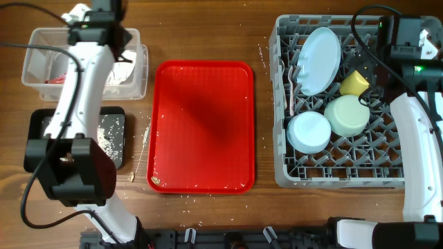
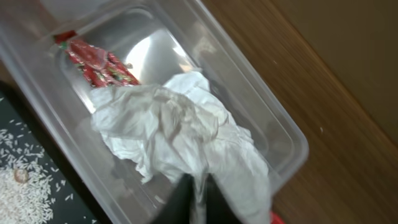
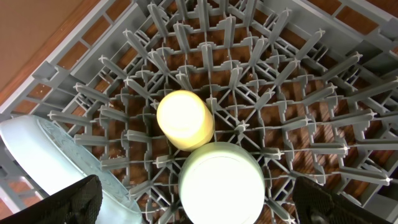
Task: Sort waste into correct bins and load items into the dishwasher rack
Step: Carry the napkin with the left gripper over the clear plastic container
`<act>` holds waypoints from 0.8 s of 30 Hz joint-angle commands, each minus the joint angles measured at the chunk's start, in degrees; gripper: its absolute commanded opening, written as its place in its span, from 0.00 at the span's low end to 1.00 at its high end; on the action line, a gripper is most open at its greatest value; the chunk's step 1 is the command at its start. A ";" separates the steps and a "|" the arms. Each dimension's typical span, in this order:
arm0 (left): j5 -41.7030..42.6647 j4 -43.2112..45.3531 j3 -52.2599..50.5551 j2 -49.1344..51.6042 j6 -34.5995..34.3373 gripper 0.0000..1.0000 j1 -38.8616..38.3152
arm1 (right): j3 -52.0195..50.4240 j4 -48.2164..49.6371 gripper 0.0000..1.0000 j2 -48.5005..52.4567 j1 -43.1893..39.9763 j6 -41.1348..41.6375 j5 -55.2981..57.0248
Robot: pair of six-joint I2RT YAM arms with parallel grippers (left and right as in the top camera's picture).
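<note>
Overhead, hovering with the left gripper [image 1: 119,43] above the clear tub [image 1: 31,66], well apart from the loaded dishwasher rack [image 1: 332,178]; left wrist, clenching the crumpled napkin [image 2: 180,130] over the tub beside the red wrapper [image 2: 99,65], risking paper snagging on the fingers [image 2: 177,204] at release and spilling out; right wrist, holding the right gripper [image 3: 205,199] spread, empty, above the yellow cup [image 3: 185,119]

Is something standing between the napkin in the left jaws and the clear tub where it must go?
Nothing visible does. The napkin, pinched by the left gripper, is directly over the open clear tub. The red wrapper lies in the tub at the napkin's edge and blocks nothing.
</note>
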 commanded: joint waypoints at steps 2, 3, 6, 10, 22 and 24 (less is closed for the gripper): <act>0.85 -0.09 0.74 -1.18 0.11 1.00 4.79 | 0.26 0.20 1.00 0.74 -0.13 0.98 -0.04; 1.53 -0.37 0.74 -1.03 0.13 1.00 5.49 | 0.26 0.20 1.00 0.74 -0.11 0.98 -0.04; 3.76 -3.72 0.74 -1.09 0.13 1.00 6.54 | 0.26 0.20 1.00 0.74 -0.11 0.98 -0.04; 9.35 -11.04 0.74 -1.73 0.09 1.00 6.62 | 0.26 0.20 1.00 0.74 -0.11 0.98 -0.04; 24.92 -23.96 -12.24 -19.32 -3.37 0.97 -0.83 | 0.26 0.22 1.00 0.74 -0.11 0.98 -0.04; 24.57 -23.69 -15.98 -24.57 -4.24 0.99 -4.02 | 0.26 0.22 1.00 0.74 -0.13 0.98 -0.04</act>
